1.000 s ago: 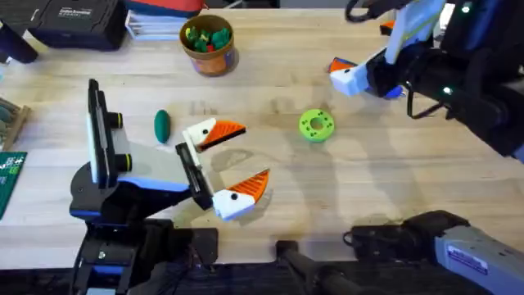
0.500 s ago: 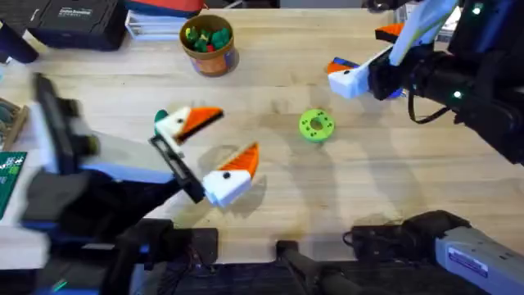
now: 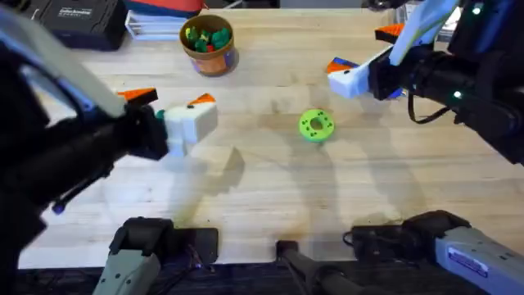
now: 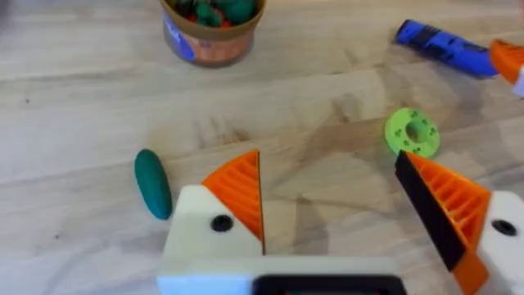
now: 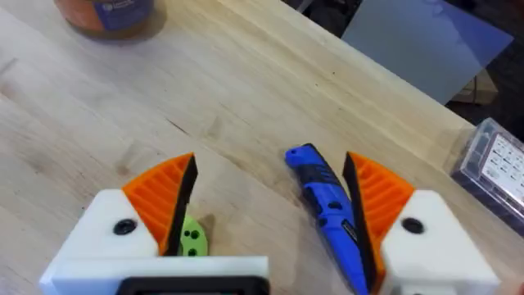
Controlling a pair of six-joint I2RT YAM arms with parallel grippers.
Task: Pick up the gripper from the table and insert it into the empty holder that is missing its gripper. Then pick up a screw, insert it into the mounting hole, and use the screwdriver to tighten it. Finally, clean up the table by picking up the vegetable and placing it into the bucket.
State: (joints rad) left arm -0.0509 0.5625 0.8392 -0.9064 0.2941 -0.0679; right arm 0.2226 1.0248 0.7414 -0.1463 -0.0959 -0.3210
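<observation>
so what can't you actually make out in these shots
- Overhead: the green vegetable is nearly all covered by the left end effector, and the left arm is a dark blur close under the camera.
- Overhead: the screwdriver is mostly hidden behind the right end effector.
- Right wrist: the screwdriver's tip is cut off by the edge.
- Left wrist: the bucket is cut by the edge, its contents unclear.

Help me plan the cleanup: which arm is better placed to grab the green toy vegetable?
Left, probably. Its open pincer hangs close beside the dark-green vegetable, while the right pincer sits across the table, open around the blue screwdriver.
</observation>
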